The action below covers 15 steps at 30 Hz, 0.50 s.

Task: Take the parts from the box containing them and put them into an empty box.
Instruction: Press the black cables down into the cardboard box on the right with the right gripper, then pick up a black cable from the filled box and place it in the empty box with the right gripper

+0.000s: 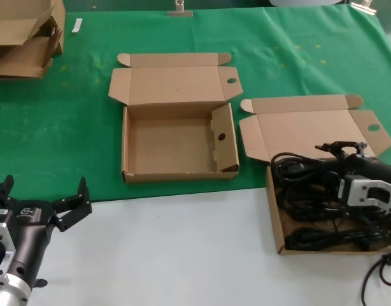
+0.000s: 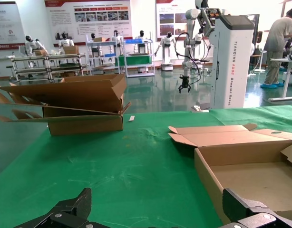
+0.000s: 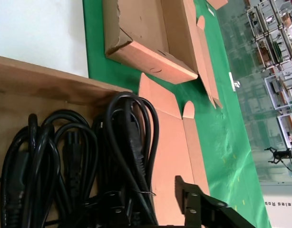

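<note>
Several cables (image 1: 310, 204) in right box (image 1: 276, 217), 4 o'clock of empty box (image 1: 128, 140). Limp, tangle-prone; grip mid-bundle. Right gripper (image 1: 339, 153) over them, jaws closing. Left gripper (image 1: 46, 197) parked, jaws spread.

Head view: high, facing forward and down over the green-and-white surface (image 1: 183, 255). Left wrist view: low, near surface level, facing across the shallow brown cardboard box with raised holed flap (image 2: 241, 166) (image 1: 176, 143), shared with both other views (image 3: 146, 52). Right wrist view: close above black coiled power cables (image 3: 84, 161) (image 1: 310, 204).
</note>
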{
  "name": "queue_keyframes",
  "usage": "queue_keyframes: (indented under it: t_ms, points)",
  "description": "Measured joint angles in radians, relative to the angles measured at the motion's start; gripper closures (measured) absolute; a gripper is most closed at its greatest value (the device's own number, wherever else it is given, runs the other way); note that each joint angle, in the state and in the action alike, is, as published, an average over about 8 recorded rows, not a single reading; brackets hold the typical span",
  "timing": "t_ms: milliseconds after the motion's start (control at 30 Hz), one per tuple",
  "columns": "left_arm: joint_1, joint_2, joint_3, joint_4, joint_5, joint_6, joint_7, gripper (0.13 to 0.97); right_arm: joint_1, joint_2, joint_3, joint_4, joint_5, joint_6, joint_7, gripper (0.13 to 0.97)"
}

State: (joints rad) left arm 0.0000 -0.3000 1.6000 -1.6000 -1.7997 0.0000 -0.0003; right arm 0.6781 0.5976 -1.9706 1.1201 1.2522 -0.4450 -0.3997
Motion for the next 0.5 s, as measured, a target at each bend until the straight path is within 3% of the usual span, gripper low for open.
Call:
queue_keyframes:
  t_ms: [133, 433, 500]
  points:
    - [0.0, 0.0, 0.0, 0.0, 0.0, 0.0, 0.0, 0.132, -0.001, -0.003, -0.001, 0.003, -0.004, -0.001, 0.005, 0.712]
    - [0.0, 0.0, 0.0, 0.0, 0.0, 0.0, 0.0, 0.132, -0.022, 0.014, 0.012, 0.04, -0.01, -0.005, 0.034, 0.853]
    - [0.0, 0.0, 0.0, 0.0, 0.0, 0.0, 0.0, 0.132, -0.035, 0.025, 0.021, 0.062, -0.014, -0.007, 0.049, 0.853]
